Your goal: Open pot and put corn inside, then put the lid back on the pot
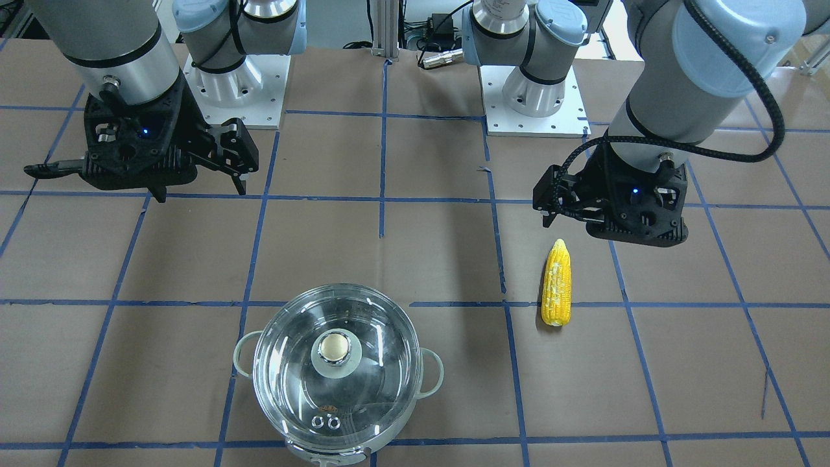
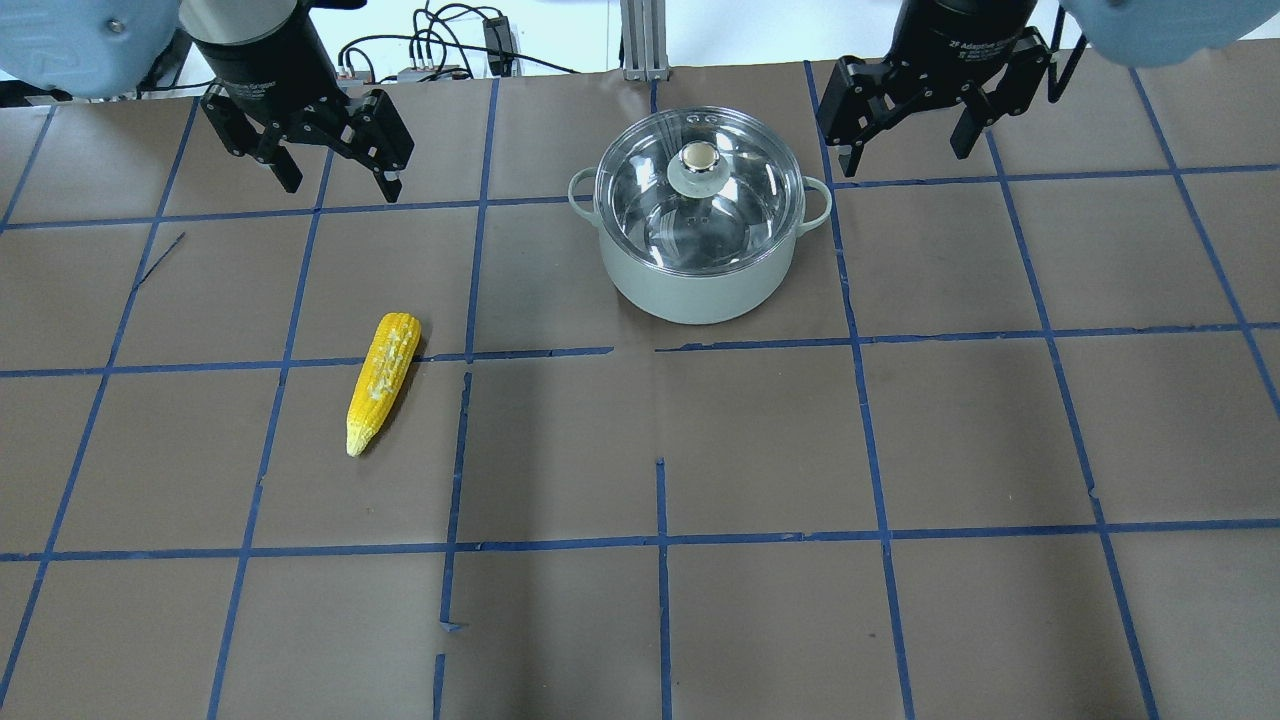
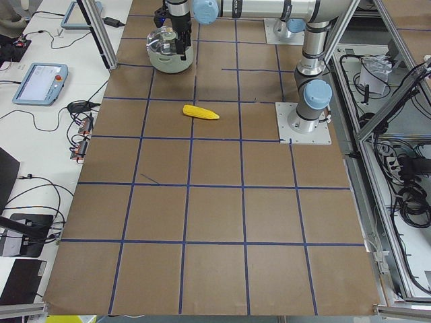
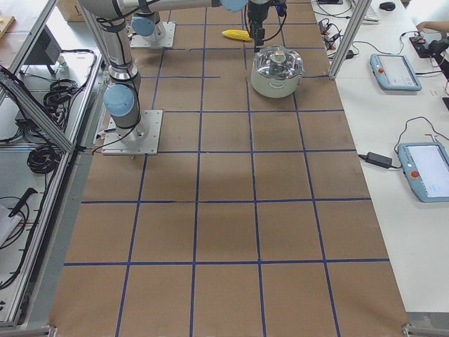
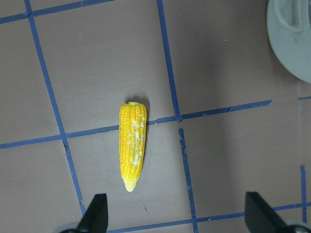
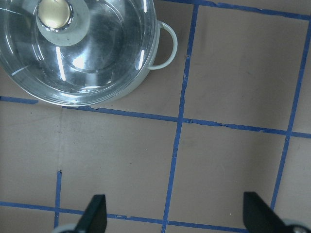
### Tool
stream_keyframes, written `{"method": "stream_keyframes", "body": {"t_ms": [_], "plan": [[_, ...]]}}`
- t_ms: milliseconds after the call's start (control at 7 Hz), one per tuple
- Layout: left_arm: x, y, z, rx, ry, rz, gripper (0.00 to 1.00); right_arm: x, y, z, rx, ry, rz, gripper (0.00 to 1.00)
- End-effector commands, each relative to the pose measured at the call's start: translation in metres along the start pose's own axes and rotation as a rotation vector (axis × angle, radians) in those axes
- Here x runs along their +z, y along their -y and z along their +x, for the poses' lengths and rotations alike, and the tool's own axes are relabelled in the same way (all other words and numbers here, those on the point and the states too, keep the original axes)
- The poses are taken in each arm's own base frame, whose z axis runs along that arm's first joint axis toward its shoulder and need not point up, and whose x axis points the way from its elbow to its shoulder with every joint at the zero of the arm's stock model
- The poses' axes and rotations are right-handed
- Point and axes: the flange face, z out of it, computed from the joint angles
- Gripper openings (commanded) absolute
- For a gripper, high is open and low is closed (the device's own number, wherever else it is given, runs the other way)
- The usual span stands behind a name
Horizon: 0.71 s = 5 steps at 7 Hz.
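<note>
The pot stands at the far middle of the table, with pale green loop handles. The clear glass lid sits on it, cream knob at its centre. The corn lies flat on the paper to the left, point toward the robot. My left gripper is open and empty, hovering near the corn, which shows between its fingertips in the left wrist view. My right gripper is open and empty, hovering just right of the pot. The right wrist view shows the lid at upper left.
Brown paper with a blue tape grid covers the table. The arms' white base plates sit on the robot's side. Side benches hold tablets and cables. Aluminium frame posts stand near the pot.
</note>
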Motion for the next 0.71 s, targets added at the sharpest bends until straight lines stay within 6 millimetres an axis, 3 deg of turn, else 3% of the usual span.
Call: {"method": "stream_keyframes", "body": {"t_ms": [0, 143, 286, 429, 571], "plan": [[0.004, -0.001, -0.011, -0.011, -0.004, -0.009, 1.0, -0.002, 0.001, 0.0, 0.001, 0.003, 0.008, 1.0], [0.0, -0.004, -0.017, -0.021, -0.004, -0.001, 1.0, -0.002, 0.003, 0.0, -0.002, 0.003, 0.01, 1.0], [0.007, -0.004, -0.031, 0.031, 0.001, -0.016, 1.0, 0.001, 0.018, -0.001, 0.005, 0.014, 0.025, 1.0], [0.022, -0.004, -0.058, 0.063, -0.009, -0.044, 1.0, 0.005, 0.042, -0.004, 0.031, 0.012, 0.049, 1.0], [0.043, -0.013, -0.086, 0.017, -0.034, -0.08, 1.0, 0.023, 0.07, -0.008, 0.07, 0.015, 0.029, 1.0]]}}
